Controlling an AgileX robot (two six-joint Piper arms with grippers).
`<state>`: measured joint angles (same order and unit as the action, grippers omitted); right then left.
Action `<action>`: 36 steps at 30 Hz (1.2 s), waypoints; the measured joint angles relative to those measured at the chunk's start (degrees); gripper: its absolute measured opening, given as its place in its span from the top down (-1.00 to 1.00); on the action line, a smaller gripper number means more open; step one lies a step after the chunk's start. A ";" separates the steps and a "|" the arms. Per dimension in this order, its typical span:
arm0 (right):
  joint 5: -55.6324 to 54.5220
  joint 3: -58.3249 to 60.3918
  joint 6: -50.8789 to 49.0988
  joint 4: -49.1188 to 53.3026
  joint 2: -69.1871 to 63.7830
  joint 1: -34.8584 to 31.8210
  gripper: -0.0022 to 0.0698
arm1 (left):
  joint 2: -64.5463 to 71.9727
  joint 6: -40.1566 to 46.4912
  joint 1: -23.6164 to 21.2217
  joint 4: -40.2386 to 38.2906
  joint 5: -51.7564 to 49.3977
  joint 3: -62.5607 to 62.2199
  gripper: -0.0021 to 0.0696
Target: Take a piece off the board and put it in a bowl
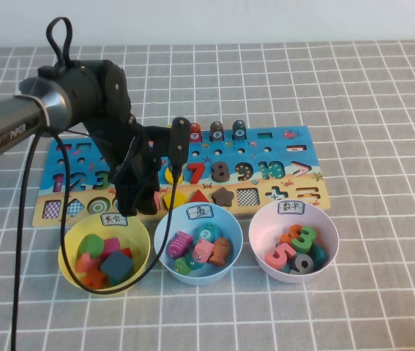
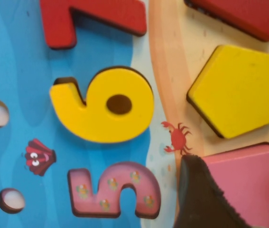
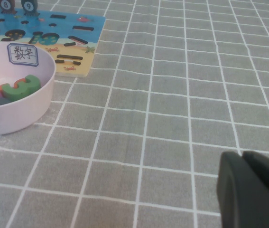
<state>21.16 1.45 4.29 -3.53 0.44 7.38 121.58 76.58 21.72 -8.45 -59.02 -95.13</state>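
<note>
My left gripper [image 1: 143, 196] is down on the front row of the blue and tan board [image 1: 280, 139], just behind the yellow bowl [image 1: 72, 262]. In the left wrist view its fingers [image 2: 200, 199] stand on either side of the salmon-pink square block [image 2: 248, 180] and press on it, with the block still level with the board [image 2: 20, 71]. The yellow pentagon [image 2: 238, 88] lies beside it. In the high view the arm hides the pink block. My right gripper [image 3: 243, 154] is shut and empty over bare table, away from the board.
The light blue bowl [image 1: 165, 235] and the pale pink bowl [image 1: 258, 228] stand in front of the board, each holding several pieces. The yellow bowl holds several shape blocks. Yellow 6 [image 2: 106, 104] and the empty slot for the 5 [image 2: 115, 190] sit near the left gripper. A black cable hangs over the yellow bowl.
</note>
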 joint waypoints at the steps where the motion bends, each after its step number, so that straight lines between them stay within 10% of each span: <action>1: 0.00 0.00 0.00 0.00 0.00 0.00 0.99 | 0.00 -0.12 0.00 0.10 0.00 0.00 0.14; 36: 0.00 0.00 0.00 0.00 0.00 0.00 0.99 | -4.51 -8.65 -0.26 1.36 -7.24 -6.05 0.15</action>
<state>21.16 1.45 4.29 -3.53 0.44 7.38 117.07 67.93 21.46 -7.09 -66.26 -101.19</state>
